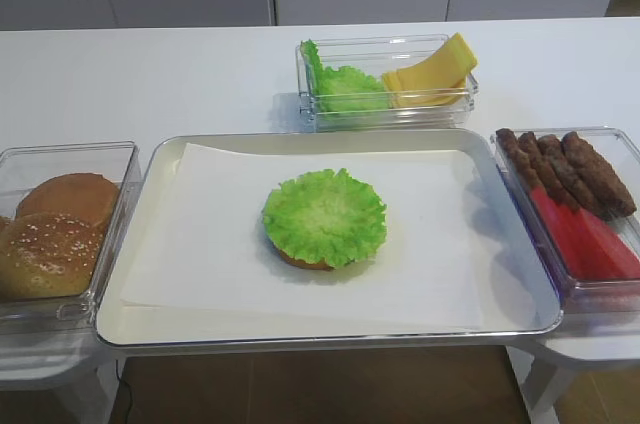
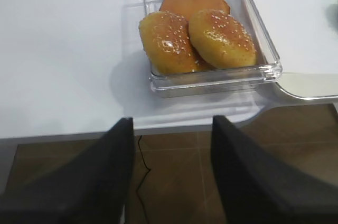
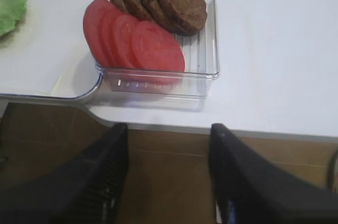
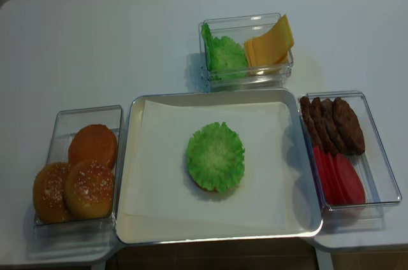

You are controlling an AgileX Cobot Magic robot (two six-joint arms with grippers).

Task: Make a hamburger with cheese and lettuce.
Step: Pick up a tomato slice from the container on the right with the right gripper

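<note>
Green lettuce (image 1: 324, 216) already tops the hamburger (image 4: 215, 157) mid-tray, so cheese (image 1: 432, 76) from the far container is judged next, best pinched by one thin edge, while left gripper (image 2: 169, 176) and right gripper (image 3: 168, 182) are held spread, empty, off the table edge.

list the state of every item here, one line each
hamburger: started, bottom bun on the tray paper, lettuce on top, no cheese
cheese: slices leaning in the back container
buns: three in the left container
patties: stacked on edge in the right container
red slices: overlapped in front of the patties
left hand: open, empty
right hand: open, empty
</note>
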